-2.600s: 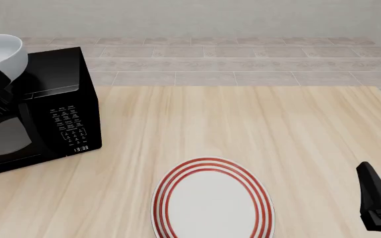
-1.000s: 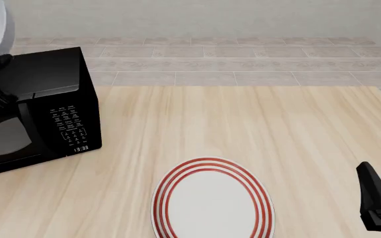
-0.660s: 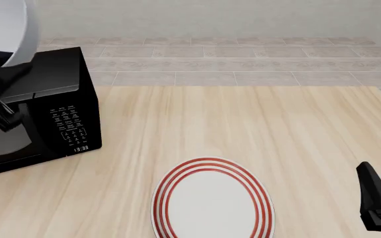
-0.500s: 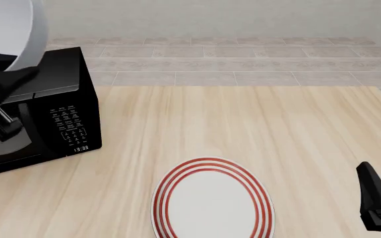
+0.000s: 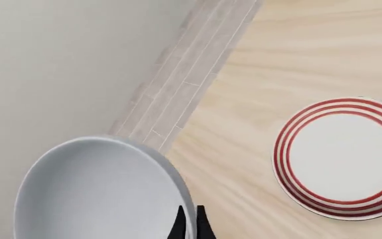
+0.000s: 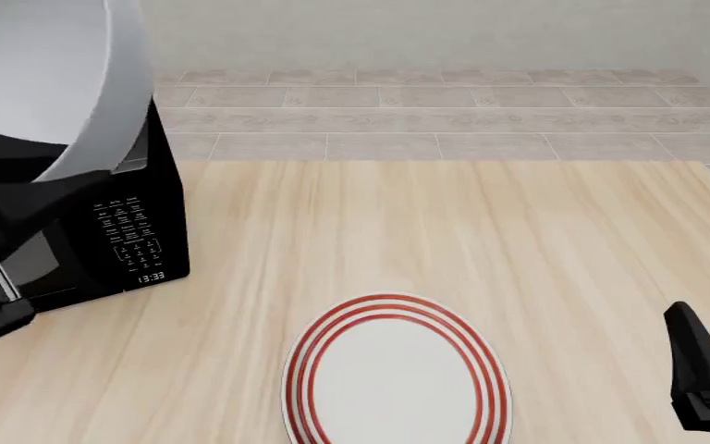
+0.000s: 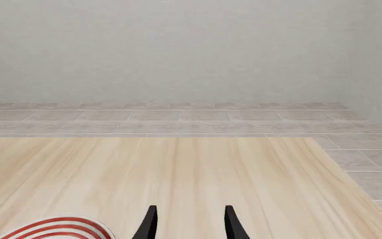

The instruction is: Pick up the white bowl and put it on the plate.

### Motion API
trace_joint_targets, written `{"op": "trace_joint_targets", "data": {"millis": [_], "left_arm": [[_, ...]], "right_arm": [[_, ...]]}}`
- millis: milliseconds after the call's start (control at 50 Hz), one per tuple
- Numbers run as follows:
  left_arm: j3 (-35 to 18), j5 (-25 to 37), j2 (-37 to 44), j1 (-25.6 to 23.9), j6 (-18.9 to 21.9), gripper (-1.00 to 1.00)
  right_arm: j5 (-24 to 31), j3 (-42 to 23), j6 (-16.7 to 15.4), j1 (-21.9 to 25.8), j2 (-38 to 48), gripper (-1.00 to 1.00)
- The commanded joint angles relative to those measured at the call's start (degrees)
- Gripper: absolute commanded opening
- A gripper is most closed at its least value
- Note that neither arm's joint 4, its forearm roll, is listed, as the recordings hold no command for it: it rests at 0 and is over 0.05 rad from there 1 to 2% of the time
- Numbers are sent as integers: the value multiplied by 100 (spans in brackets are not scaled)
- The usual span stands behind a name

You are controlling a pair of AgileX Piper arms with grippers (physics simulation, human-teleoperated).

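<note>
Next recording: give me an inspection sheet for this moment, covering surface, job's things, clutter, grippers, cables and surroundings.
Surface: light wooden table, no marks seen.
Job's things: white bowl held in the air, tilted, in front of the microwave; plate flat on the table near the front edge, nothing on it.
Clutter: black microwave at the table's left.
Grippers: left gripper shut on the bowl's rim; right gripper open, low at the table's right.
Cables: nothing seen.
Surroundings: tiled floor and plain wall beyond the table.
</note>
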Motion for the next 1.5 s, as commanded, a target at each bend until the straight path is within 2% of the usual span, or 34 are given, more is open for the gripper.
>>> {"op": "trace_joint_targets", "data": {"millis": [20, 100, 180, 200, 240, 260, 320, 640, 820, 860, 900, 1120, 1240, 1500], "left_arm": [[248, -153, -48, -580, -113, -100], [305, -192, 6, -796, -156, -100], [103, -5, 35, -984, -263, -100], [328, -220, 59, -995, -220, -100], [395, -286, 71, -1085, -218, -100], [246, -148, 101, -1138, -238, -100], [407, -382, 199, -1192, -227, -100], [394, -677, 632, -1543, -198, -100], [394, -774, 865, -1855, -335, -100], [330, -799, 932, -2003, -601, -100], [498, -937, 976, -1992, -490, -100], [422, -976, 1294, -2251, -703, -100], [585, -1047, 1349, -2432, -652, -100], [568, -1085, 1587, -2700, -754, -100]], "right_arm": [[-3, 2, -1, 8, 6, 100], [-3, 2, -1, 10, 6, 100], [-3, 2, -2, 9, 6, 100], [-3, 2, -2, 8, 6, 100], [-4, 2, 0, 9, 5, 100], [-3, 2, -1, 9, 6, 100], [-3, 2, -2, 9, 6, 100], [-2, 2, -3, 7, 6, 100], [-3, 2, -1, 8, 6, 100], [-4, 2, -1, 9, 6, 100], [-3, 2, 0, 8, 6, 100], [-4, 2, -1, 9, 6, 100], [-3, 2, -2, 8, 6, 100], [-3, 2, -2, 8, 6, 100]]}}
